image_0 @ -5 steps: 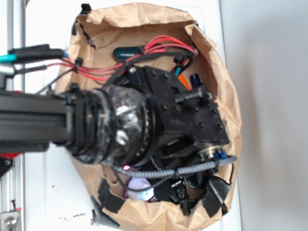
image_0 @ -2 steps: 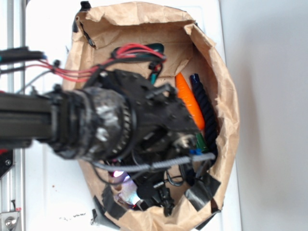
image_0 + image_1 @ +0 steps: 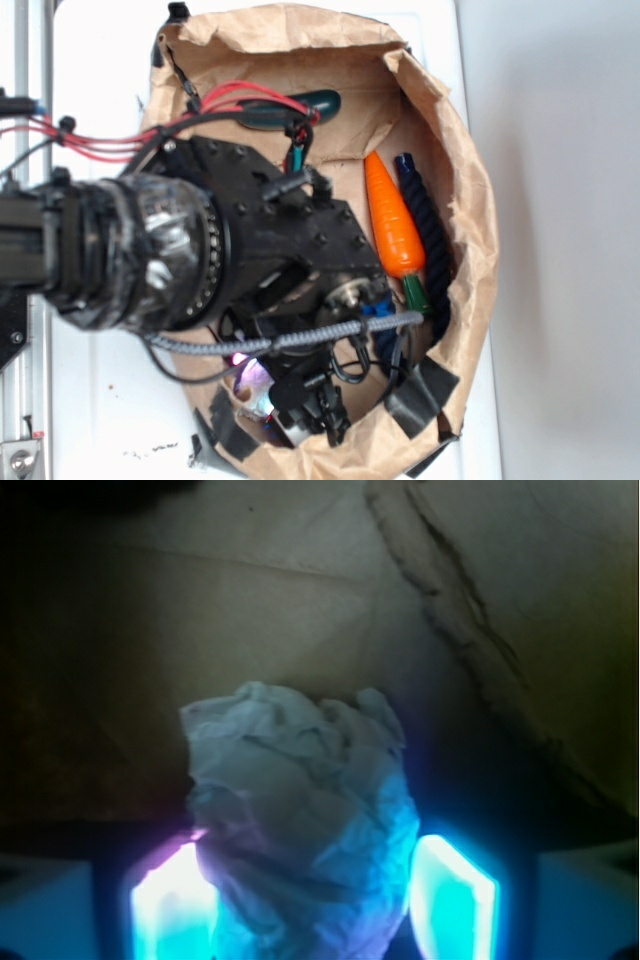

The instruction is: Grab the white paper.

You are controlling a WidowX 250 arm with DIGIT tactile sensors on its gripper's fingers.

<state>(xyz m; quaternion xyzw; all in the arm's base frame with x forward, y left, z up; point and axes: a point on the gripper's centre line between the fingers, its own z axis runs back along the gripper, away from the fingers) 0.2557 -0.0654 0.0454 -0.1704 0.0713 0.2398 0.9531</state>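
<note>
Crumpled white paper [image 3: 300, 820] sits straight ahead between my tool's [image 3: 312, 900] spread fingers [image 3: 450, 895], which flank it without visibly clamping.

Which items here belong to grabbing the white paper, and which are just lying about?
Belongs to the job:
white paper, between the fingers
gripper

Lying about:
orange carrot
dark blue rope
dark green object
brown paper bag holding them all

A white tabletop [image 3: 100, 400] lies under even, bright light, with small dark specks near its lower edge. To the right runs a plain pale grey surface [image 3: 570, 240].
</note>
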